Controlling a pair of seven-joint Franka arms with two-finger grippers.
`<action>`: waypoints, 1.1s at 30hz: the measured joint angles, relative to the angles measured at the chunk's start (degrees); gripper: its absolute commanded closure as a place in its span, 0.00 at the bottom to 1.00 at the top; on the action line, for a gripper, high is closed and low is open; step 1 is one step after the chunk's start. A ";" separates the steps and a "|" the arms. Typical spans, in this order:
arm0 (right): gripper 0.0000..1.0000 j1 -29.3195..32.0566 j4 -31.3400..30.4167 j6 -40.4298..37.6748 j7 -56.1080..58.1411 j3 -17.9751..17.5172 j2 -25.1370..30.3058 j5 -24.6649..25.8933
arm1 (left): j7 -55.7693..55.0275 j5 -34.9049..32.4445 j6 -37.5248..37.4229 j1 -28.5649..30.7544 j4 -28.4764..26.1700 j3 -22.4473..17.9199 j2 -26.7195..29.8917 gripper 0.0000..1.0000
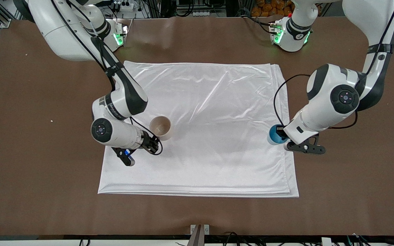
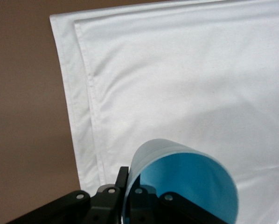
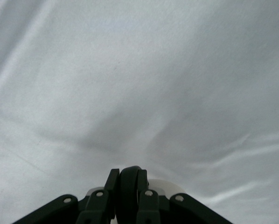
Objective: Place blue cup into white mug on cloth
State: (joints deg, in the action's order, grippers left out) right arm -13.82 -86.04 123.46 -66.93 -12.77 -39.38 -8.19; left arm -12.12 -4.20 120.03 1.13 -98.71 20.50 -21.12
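The white mug [image 1: 160, 127] is held up over the cloth [image 1: 210, 112], toward the right arm's end. My right gripper [image 1: 152, 143] is shut on the mug's black handle [image 3: 129, 186], and a bit of the mug's body [image 3: 166, 186] shows past the fingers. My left gripper [image 1: 281, 135] is shut on the rim of the blue cup [image 1: 274, 135], over the cloth's edge toward the left arm's end. In the left wrist view one finger is outside the blue cup [image 2: 186, 186] and one inside. I cannot tell whether the cup rests on the cloth.
The cloth lies on a brown table [image 1: 33, 136], with bare table all round it. The cloth's layered edge [image 2: 83, 107] shows in the left wrist view, and the cloth [image 3: 139, 84] fills the right wrist view. Both arm bases stand along the table's edge farthest from the front camera.
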 measured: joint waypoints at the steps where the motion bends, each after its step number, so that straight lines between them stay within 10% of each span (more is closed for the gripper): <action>1: 1.00 -0.59 -0.02 0.87 -1.34 0.00 -0.19 0.00 | -0.89 0.00 -0.06 -0.15 0.00 0.52 0.00 1.00; 19: 1.00 -8.65 1.24 11.27 -16.42 0.04 -5.24 0.00 | -12.32 0.00 -0.06 -6.90 0.36 1.64 -2.06 1.00; 25: 0.05 -9.43 2.10 12.02 -17.07 0.12 -6.53 0.00 | -13.95 0.00 0.06 -8.27 1.30 1.65 -4.62 1.00; 33: 0.00 -9.43 2.53 12.02 -17.06 0.48 -6.63 0.01 | -17.48 0.00 0.24 -11.58 3.88 1.62 -6.98 1.00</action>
State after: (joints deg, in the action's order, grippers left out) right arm -23.25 -83.51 135.48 -83.99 -12.29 -46.01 -8.18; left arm -29.60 -4.20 120.27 -10.44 -94.83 22.13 -28.10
